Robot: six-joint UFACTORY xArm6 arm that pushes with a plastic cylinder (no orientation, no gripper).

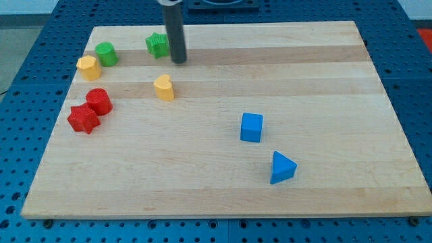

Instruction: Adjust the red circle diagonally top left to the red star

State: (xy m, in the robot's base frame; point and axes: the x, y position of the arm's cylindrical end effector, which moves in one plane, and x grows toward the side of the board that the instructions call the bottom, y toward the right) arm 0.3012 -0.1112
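Observation:
The red circle [98, 101] stands at the view's left on the wooden board [324, 81]. The red star [83, 119] lies just below and to the left of it, touching it. My tip [178, 61] rests on the board near the view's top, right beside the green star [157, 45], on its right. It is well to the right of and above the red circle.
A green circle [106, 53] and a yellow block [88, 67] sit at the top left. A yellow heart [164, 88] lies below my tip. A blue cube [252, 127] and a blue triangle [282, 167] lie right of centre.

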